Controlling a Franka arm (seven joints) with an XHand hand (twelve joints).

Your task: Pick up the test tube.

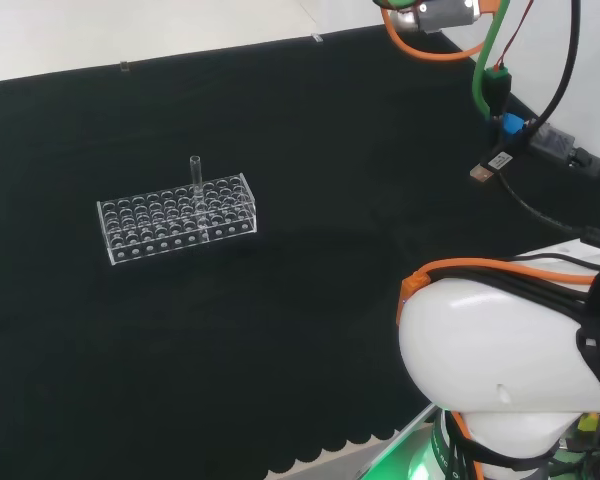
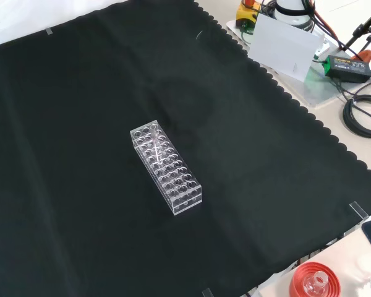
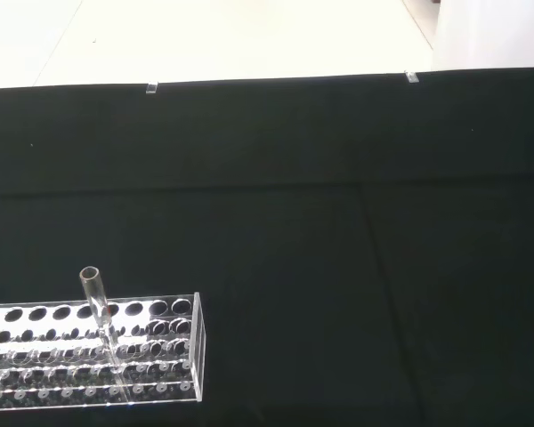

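Observation:
A clear test tube (image 1: 194,172) stands upright in a clear plastic rack (image 1: 177,217) with many holes, left of the cloth's middle in the head view. In the front view the rack (image 2: 167,167) lies slantwise near the cloth's centre, and the tube (image 2: 154,141) sits toward its far end. The wrist view looks at the tube (image 3: 96,302) from some way off; it rises out of a hole near the end of the rack (image 3: 89,356). Nothing touches the tube or the rack.
The arm's white links (image 1: 510,370) fill the head view's lower right, with cables (image 1: 520,130) above them. In the front view a red ribbed stand (image 2: 314,281) holding a glass piece sits off the cloth's near right edge, and a power adapter (image 2: 349,65) lies at upper right.

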